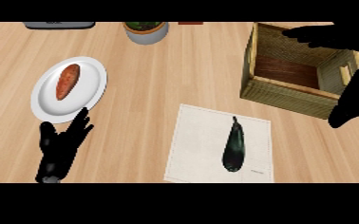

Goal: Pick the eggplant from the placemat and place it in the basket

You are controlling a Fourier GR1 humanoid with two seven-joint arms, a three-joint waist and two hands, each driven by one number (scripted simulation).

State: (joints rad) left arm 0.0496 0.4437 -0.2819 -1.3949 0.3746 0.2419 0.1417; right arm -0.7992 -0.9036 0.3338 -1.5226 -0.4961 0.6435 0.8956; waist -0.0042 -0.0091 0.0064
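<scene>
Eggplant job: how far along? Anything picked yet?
Nothing done yet. The eggplant lies on the placemat, untouched. The right hand is up over the basket, fingers straight, holding nothing; it has yet to come to the eggplant. The left hand rests open by the plate. Left to do: reach, grasp, lift, carry, and set it in the basket, which holds nothing.
</scene>
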